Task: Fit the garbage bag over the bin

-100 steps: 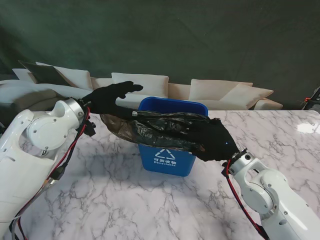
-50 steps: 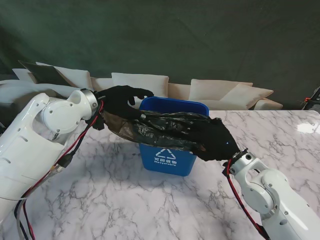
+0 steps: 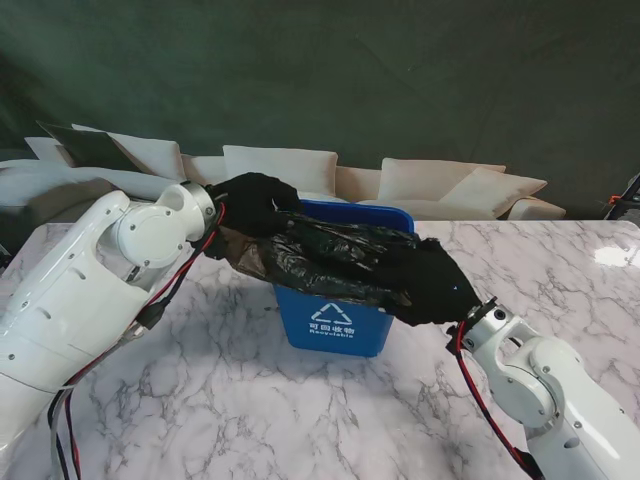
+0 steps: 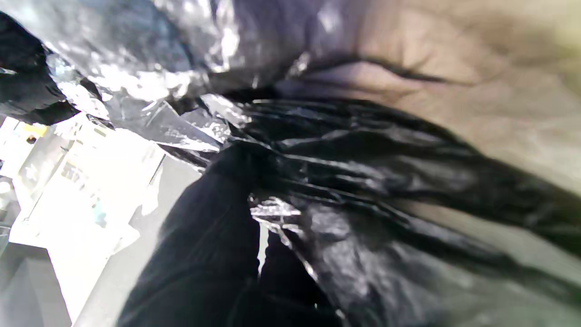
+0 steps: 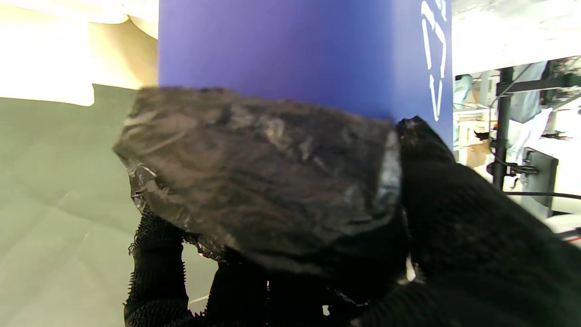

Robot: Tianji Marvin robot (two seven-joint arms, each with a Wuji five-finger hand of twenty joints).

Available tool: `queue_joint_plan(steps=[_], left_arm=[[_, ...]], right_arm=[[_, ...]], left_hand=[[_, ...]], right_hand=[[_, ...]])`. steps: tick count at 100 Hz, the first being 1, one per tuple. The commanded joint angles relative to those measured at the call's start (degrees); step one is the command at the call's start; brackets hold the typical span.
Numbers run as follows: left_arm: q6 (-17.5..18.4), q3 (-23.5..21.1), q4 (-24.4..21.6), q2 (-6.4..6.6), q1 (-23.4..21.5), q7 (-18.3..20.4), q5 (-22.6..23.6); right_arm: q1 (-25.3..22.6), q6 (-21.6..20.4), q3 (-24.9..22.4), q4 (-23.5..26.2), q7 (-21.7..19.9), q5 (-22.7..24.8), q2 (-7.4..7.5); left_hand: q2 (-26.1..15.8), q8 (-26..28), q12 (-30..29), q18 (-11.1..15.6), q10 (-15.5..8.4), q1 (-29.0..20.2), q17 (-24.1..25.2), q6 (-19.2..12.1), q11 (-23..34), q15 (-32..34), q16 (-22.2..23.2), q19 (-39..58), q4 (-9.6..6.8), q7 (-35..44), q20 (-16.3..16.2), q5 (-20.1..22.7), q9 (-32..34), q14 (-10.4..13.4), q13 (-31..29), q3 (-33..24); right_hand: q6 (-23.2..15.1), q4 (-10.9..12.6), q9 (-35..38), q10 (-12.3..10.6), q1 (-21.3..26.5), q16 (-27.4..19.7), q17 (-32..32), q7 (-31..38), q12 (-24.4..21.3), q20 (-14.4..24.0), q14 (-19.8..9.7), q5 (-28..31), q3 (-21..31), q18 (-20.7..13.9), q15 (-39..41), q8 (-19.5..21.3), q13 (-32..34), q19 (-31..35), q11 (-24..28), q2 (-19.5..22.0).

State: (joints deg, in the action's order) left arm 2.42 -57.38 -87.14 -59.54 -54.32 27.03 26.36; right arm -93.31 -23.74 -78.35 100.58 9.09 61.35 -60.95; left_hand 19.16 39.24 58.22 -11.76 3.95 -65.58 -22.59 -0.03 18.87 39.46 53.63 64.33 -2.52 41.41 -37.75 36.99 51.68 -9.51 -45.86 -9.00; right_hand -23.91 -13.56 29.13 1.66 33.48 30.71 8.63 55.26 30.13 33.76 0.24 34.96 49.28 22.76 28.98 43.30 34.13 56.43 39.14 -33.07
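Both hands, left hand (image 3: 252,203) & right hand (image 3: 428,285), are clenched on the black garbage bag (image 3: 320,258) stretched across the blue recycling bin (image 3: 335,322) top; I'd keep the film taut, pull each edge down past the rim w/o tearing.

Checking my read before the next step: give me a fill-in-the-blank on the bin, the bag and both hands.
1. The garbage bag is stretched across the top of the ____ bin.
2. The left hand holds the bag at the bin's ____ side, seen from the stand.
3. The right hand is shut on the ____.
4. The bin stands on a ____ table.

Missing words: blue; left; garbage bag; marble
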Motion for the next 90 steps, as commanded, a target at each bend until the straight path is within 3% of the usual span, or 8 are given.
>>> queue_joint_plan(steps=[1,42,73,90], left_arm=[[-0.8,0.4,0.4,-0.68,0.2,1.3,-0.6],[-6.7,2.4,2.3,-3.86,1.5,-10.2,-0.4],[-14.0,5.6,9.0,-5.84,5.7,-12.6,-4.6],[-17.9,5.9,11.5,-7.22,6.0,-14.8,-8.8]], right_arm=[[-0.1,-0.6,-0.3,-0.2,-0.1,-0.2,0.19],[-0.3,-3.4,-1.0,-0.3,-0.4,-1.0,0.20],[-0.2,-3.4,-0.7,-0.5,0.0,-0.6,0.24],[-0.3,-3.2,-0.7,-0.5,0.0,-0.5,0.25]], left_hand=[[0.2,0.7,1.6,-0.9,-0.3,-2.7,-1.3,-0.8,0.6,2.8,1.4,3.0,0.53,3.2,-1.5,1.3,2.3,0.8,-1.6,0.0],[-0.1,-1.3,1.0,-0.3,1.0,-2.6,-2.4,0.2,1.7,5.4,1.3,4.7,0.67,6.0,-1.1,0.5,2.3,0.8,-1.8,-1.0],[-1.9,-1.9,-0.1,-0.3,1.5,-3.3,-2.2,0.8,1.4,5.3,0.7,4.7,1.17,6.1,-0.8,-0.2,2.1,0.2,-1.6,-0.2],[-5.3,-3.3,-4.4,-0.9,2.6,-5.3,-2.2,2.0,5.3,5.8,-0.1,5.5,1.00,4.3,-0.6,-0.3,0.6,-0.5,-1.8,2.6]], right_hand=[[-9.7,1.2,0.9,-1.3,7.0,-0.5,0.3,1.9,0.4,-0.5,1.7,4.7,6.0,-1.5,0.7,2.0,2.7,0.5,-0.2,3.7],[-10.1,0.7,2.5,-1.5,6.6,-0.7,0.6,1.5,0.5,-0.5,1.4,5.3,6.0,-1.6,0.2,2.2,3.6,0.6,-0.3,3.5],[-10.1,0.8,2.6,-1.6,6.7,-0.6,0.6,1.3,0.6,-0.6,1.4,5.4,5.9,-1.6,0.0,2.3,3.7,0.6,-0.5,3.5],[-10.0,0.8,2.6,-1.4,6.6,-0.6,0.5,1.3,0.6,-0.6,1.5,5.4,5.9,-1.6,-0.1,2.4,3.7,0.5,-0.6,3.5]])
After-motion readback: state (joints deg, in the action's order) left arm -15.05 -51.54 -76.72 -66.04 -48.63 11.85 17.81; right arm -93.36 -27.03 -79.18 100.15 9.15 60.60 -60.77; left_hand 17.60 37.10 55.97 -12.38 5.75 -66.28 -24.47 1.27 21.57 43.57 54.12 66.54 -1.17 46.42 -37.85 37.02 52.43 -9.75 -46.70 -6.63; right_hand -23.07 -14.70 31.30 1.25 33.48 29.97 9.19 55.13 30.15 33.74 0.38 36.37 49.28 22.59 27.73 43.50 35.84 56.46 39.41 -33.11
